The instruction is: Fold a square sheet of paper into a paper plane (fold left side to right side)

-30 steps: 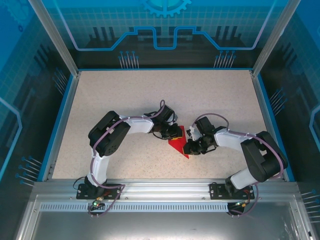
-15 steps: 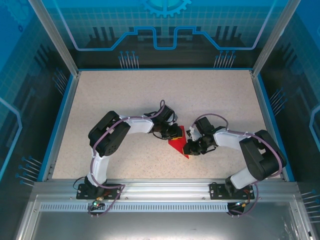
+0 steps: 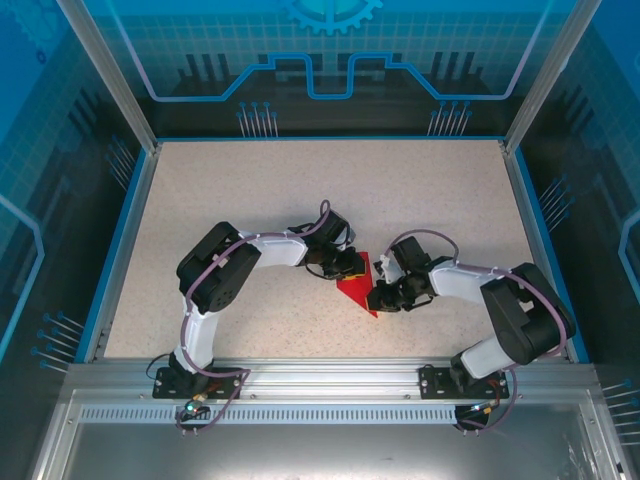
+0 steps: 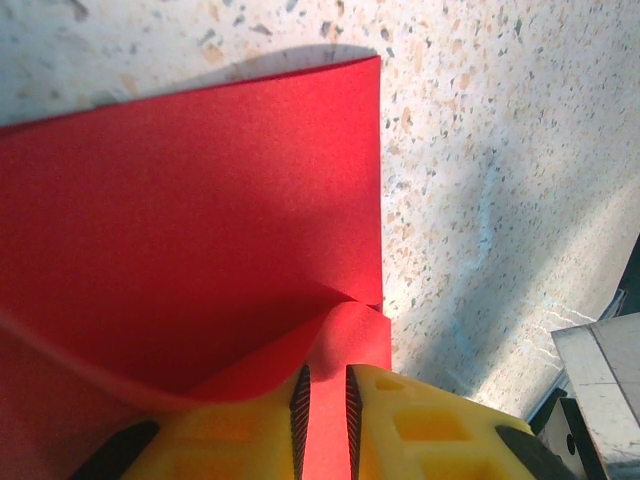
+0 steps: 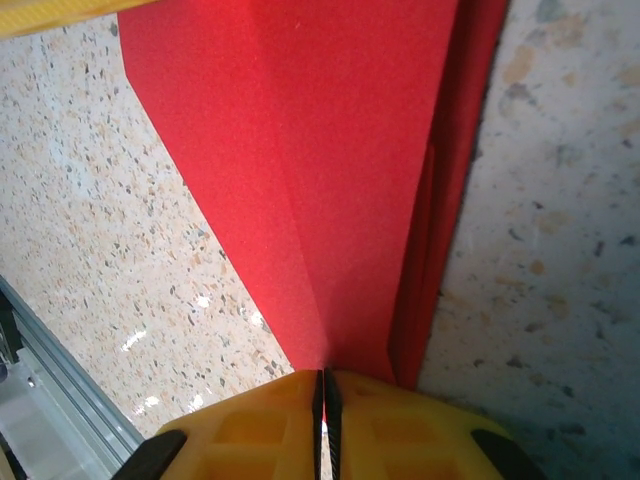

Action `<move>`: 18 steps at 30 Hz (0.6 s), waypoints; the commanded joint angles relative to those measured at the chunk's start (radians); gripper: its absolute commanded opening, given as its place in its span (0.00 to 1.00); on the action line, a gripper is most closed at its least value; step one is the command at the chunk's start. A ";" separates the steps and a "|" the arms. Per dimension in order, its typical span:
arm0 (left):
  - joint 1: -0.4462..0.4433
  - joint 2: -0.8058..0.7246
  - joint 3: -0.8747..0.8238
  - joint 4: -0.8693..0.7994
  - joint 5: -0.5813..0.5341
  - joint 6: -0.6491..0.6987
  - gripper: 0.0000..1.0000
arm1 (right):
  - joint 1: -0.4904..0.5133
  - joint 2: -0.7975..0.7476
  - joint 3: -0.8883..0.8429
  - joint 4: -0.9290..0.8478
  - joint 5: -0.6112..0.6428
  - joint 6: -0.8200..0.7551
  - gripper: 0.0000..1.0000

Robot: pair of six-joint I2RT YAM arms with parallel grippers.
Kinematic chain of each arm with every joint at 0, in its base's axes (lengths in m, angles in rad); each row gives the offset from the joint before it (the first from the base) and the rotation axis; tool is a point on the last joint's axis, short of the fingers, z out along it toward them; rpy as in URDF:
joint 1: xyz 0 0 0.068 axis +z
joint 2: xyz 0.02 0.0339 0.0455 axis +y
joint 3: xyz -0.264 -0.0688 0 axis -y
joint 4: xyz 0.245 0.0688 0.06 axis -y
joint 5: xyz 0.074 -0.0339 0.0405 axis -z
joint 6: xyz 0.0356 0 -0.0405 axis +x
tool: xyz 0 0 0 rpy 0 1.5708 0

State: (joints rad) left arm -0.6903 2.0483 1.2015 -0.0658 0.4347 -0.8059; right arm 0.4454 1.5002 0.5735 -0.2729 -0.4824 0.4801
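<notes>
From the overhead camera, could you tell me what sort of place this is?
Likely a robot work cell: a speckled table walled by blue panels on metal posts, two bolted-down arms handling red paper.

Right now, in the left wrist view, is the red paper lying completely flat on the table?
No: a flap of the red paper curls up off the table by the open fingers of the left gripper.
</notes>
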 commanded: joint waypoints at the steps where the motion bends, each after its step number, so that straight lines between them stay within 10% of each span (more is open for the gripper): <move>1: -0.005 0.039 -0.037 -0.114 -0.052 0.017 0.21 | 0.015 -0.001 -0.065 -0.121 0.016 0.026 0.13; 18: -0.005 0.044 -0.029 -0.126 -0.059 0.019 0.21 | 0.015 -0.096 -0.120 -0.169 0.022 0.045 0.13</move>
State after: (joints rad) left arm -0.6987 2.0483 1.2015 -0.0734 0.4427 -0.8059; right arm 0.4454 1.4105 0.4961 -0.2638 -0.4774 0.5133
